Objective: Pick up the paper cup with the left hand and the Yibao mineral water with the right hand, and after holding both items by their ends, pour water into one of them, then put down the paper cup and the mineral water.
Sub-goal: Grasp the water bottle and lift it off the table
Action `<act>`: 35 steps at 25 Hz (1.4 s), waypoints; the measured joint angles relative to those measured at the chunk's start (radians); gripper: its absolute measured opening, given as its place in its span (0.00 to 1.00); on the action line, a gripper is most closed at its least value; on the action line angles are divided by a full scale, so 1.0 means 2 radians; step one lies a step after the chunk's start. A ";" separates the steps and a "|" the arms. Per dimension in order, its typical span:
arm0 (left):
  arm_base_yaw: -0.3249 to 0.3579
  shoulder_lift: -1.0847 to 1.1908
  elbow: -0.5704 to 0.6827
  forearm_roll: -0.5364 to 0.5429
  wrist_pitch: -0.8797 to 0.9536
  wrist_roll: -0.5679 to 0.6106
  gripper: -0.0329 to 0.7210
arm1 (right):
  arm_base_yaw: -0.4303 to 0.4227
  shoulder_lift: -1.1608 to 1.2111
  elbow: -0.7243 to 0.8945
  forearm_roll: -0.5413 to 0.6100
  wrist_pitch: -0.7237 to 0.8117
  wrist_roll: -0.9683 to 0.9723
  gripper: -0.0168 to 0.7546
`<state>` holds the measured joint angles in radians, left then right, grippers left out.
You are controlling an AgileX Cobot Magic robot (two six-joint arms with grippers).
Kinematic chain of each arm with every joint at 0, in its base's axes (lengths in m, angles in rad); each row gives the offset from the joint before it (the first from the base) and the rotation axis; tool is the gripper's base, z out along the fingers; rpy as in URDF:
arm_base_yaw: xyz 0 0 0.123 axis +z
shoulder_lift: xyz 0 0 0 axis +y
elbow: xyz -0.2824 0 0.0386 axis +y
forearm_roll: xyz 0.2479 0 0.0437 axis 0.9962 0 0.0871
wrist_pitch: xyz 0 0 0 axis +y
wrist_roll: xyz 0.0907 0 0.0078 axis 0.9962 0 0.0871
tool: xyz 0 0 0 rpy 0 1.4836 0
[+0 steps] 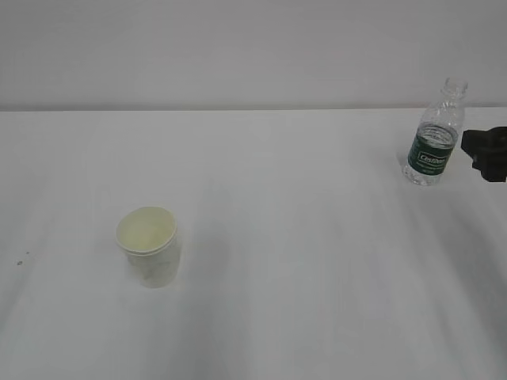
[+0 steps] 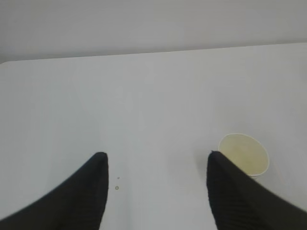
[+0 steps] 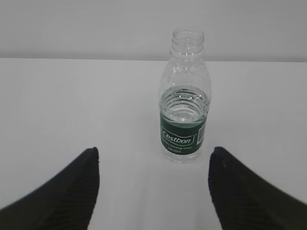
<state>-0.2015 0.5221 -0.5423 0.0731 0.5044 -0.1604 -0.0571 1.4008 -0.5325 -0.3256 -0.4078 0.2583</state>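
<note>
While both grippers stand wide open and empty, the small white tapered paper cup (image 1: 148,255) and the clear ribbed plastic Yibao mineral water bottle (image 1: 434,136) stand upright and well apart on the smooth white table (image 1: 301,237).

Rolled at its rim and pale cream inside, the paper cup sits front-left, just beyond the right finger of the black left hand (image 2: 156,189), outside the gap between its ridged fingers (image 2: 86,191). Capless, with a dark green label and water up to its shoulder, the bottle stands back-right near the table's far edge, ahead of the black right hand (image 3: 153,187), towards its right finger. Bare tabletop lies all around both.
</note>
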 joint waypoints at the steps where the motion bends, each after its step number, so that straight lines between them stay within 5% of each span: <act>1: 0.000 0.000 0.000 0.000 -0.001 0.000 0.65 | 0.000 0.003 0.000 0.000 -0.001 0.000 0.72; 19: 0.000 0.000 0.000 0.000 -0.002 0.000 0.65 | 0.000 0.054 -0.001 -0.013 -0.048 -0.017 0.71; 35: 0.000 0.000 0.000 0.000 -0.002 0.000 0.65 | -0.001 0.113 0.021 0.059 -0.118 -0.063 0.69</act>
<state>-0.2015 0.5221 -0.5423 0.0731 0.5007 -0.1604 -0.0591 1.6268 -0.4898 -0.2086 -0.6444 0.1324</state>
